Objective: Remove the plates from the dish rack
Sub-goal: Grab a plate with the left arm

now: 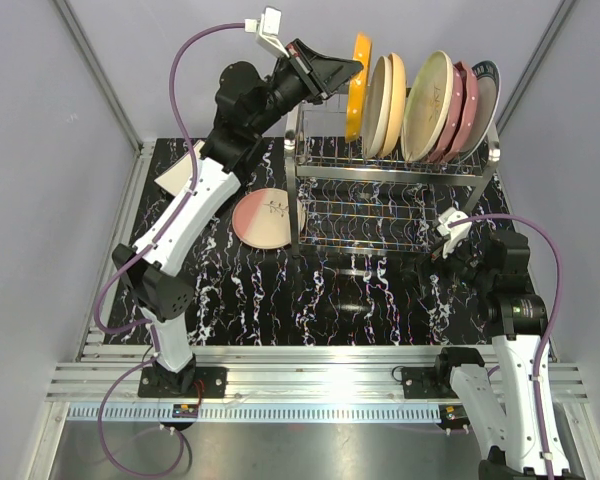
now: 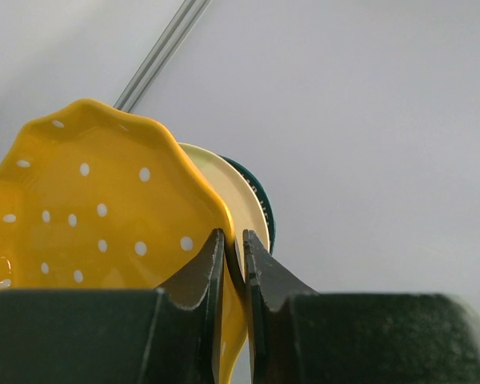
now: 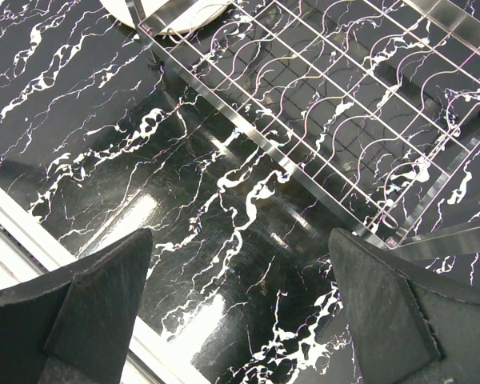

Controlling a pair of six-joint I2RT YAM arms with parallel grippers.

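The dish rack [image 1: 395, 190] is chrome wire with two tiers. Several plates stand on edge in its upper tier: a yellow-orange dotted plate [image 1: 358, 85] at the left end, then cream plates [image 1: 385, 105], a pale green one [image 1: 427, 105], two pink ones [image 1: 462, 112] and a dark-rimmed white one [image 1: 486, 92]. My left gripper [image 1: 348, 72] is shut on the rim of the yellow plate [image 2: 88, 216], one finger [image 2: 200, 276] on each face, also seen from the wrist [image 2: 234, 248]. My right gripper [image 3: 240, 240] is open and empty over the table in front of the rack [image 3: 344, 104].
A pink-cream plate with a twig motif [image 1: 265, 218] lies flat on the black marbled table [image 1: 280, 290] left of the rack. A white square plate [image 1: 183, 170] lies further left, partly under my left arm. The rack's lower tier holds no plates.
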